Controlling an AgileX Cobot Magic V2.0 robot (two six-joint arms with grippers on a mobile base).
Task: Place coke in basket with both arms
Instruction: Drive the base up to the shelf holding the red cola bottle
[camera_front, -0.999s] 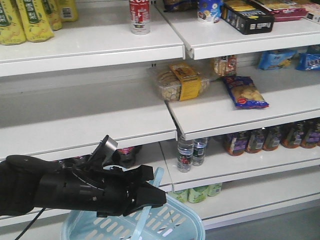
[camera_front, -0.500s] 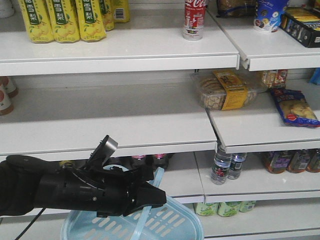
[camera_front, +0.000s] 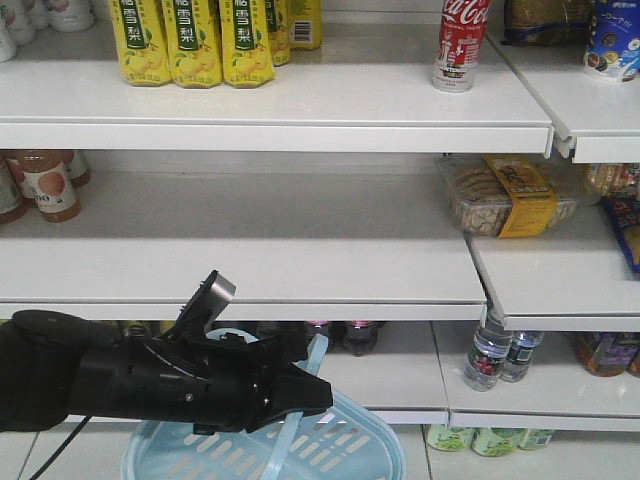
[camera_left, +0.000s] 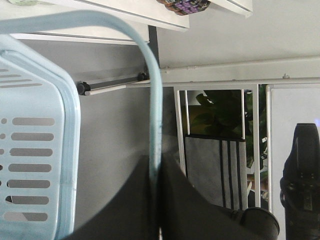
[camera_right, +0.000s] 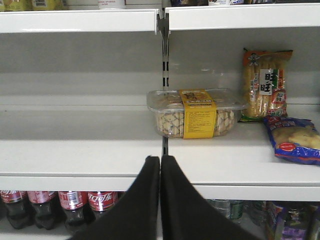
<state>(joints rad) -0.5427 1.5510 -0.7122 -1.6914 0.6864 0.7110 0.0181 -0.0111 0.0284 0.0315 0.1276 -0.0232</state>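
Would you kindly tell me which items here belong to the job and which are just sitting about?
For the job: coke, basket, left tool clamped on its handle, right tool.
Just about: yellow drink cartons, biscuit tub, dark cola bottles, water bottles, blue snack bag.

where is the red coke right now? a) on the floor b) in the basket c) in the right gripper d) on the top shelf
d: the coke stands upright on the top shelf, well above the basket.
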